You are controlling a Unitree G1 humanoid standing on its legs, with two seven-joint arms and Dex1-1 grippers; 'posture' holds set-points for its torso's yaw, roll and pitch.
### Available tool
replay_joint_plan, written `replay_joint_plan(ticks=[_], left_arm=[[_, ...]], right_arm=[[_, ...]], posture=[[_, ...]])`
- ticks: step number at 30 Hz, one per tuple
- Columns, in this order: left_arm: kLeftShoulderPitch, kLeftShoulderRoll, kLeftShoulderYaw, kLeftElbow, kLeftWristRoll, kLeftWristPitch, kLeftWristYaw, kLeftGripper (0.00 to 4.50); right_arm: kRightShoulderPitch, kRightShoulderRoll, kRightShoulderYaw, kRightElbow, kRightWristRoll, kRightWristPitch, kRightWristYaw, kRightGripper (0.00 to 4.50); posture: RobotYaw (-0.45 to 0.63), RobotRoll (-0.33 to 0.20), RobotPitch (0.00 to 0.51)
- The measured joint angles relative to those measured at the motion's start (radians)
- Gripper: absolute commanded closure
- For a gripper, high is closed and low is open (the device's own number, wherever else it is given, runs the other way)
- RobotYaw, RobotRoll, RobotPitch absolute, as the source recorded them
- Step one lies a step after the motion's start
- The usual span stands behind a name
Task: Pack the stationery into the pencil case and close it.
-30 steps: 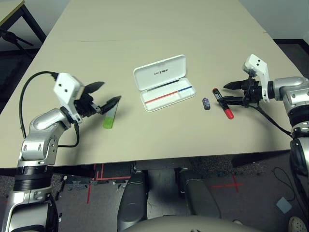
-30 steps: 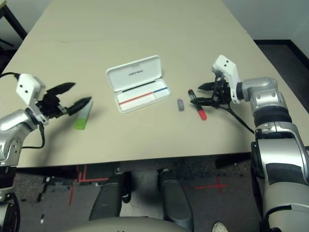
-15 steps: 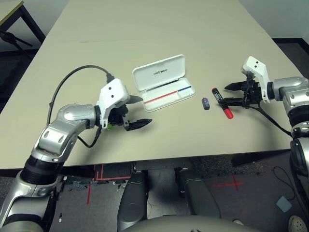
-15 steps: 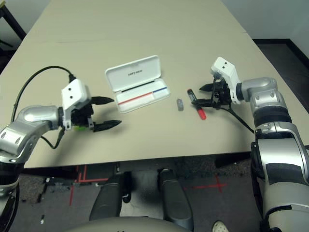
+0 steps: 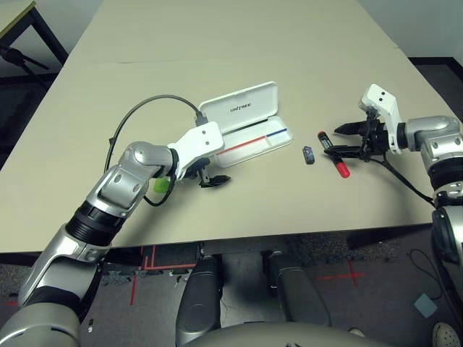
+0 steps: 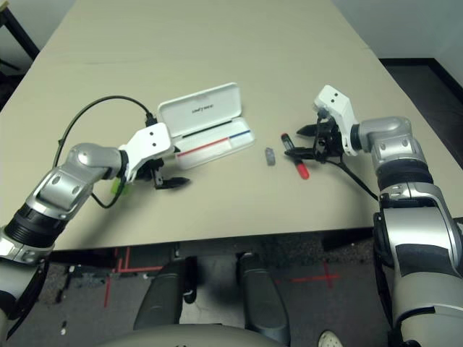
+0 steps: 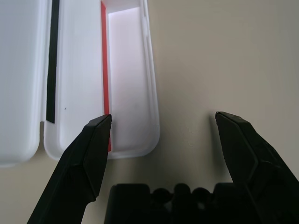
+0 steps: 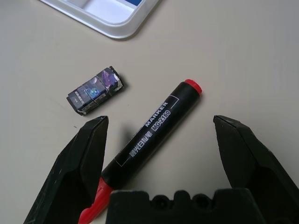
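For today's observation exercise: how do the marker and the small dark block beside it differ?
The marker is long and round, black with red ends; the small dark block is short, boxy and purplish. The marker lies between the open right gripper's fingers; the block lies just outside them. Both rest flat on the table, outside the open pencil case.

A beige counter (image 5: 217, 43) carries an open white case (image 5: 244, 123), a small dark block (image 5: 308, 155) just right of it, a marker (image 5: 333, 155), and a green bar (image 5: 161, 184) left.
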Motion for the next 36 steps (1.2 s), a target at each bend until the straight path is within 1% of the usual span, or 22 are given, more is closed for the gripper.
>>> replay_joint_plan(ticks=[6, 11, 17, 20, 26, 27, 28, 29, 30, 36], left_arm=[[-0.006, -0.025, -0.023, 0.007, 0.016, -0.012, -0.029, 0.04], [-0.014, -0.031, -0.043, 0.047, 0.051, -0.014, -0.040, 0.04], [-0.042, -0.045, -0.049, 0.077, 0.061, 0.013, -0.057, 0.04], [-0.047, -0.045, -0.051, 0.078, 0.063, 0.027, -0.064, 0.62], [-0.067, -0.038, -0.051, 0.078, 0.073, 0.043, -0.076, 2.95], [-0.069, -0.034, -0.051, 0.078, 0.074, 0.044, -0.080, 3.36], [-0.070, -0.027, -0.051, 0.078, 0.076, 0.044, -0.084, 3.67], [-0.071, -0.021, -0.051, 0.078, 0.079, 0.044, -0.088, 4.14], [-0.073, -0.018, -0.051, 0.078, 0.082, 0.044, -0.091, 4.48], [-0.074, 0.005, -0.057, 0.077, 0.094, 0.002, -0.136, 4.48]], right_arm=[[0.019, 0.000, -0.004, -0.005, 0.009, 0.001, -0.007, 0.00], [0.022, 0.000, -0.006, -0.022, 0.017, 0.001, -0.018, 0.00], [0.024, 0.000, -0.006, -0.035, 0.025, 0.000, -0.032, 0.00], [0.024, 0.000, -0.006, -0.035, 0.029, -0.004, -0.039, 0.00], [0.029, 0.001, -0.006, -0.035, 0.034, -0.019, -0.055, 0.00], [0.030, 0.003, -0.006, -0.035, 0.034, -0.020, -0.056, 0.00], [0.031, 0.005, -0.006, -0.035, 0.034, -0.021, -0.059, 0.00], [0.032, 0.007, -0.006, -0.035, 0.034, -0.021, -0.061, 0.00], [0.032, 0.008, -0.006, -0.035, 0.034, -0.022, -0.063, 0.00], [0.034, 0.015, -0.006, -0.035, 0.035, -0.031, -0.069, 0.00]], posture=[[0.00, 0.000, 0.176], [-0.01, 0.000, 0.171], [-0.01, 0.000, 0.166], [-0.01, 0.000, 0.168], [-0.01, 0.000, 0.169], [-0.01, 0.000, 0.169], [-0.01, 0.000, 0.169], [-0.01, 0.000, 0.169], [-0.01, 0.000, 0.167], [-0.01, 0.000, 0.165]])
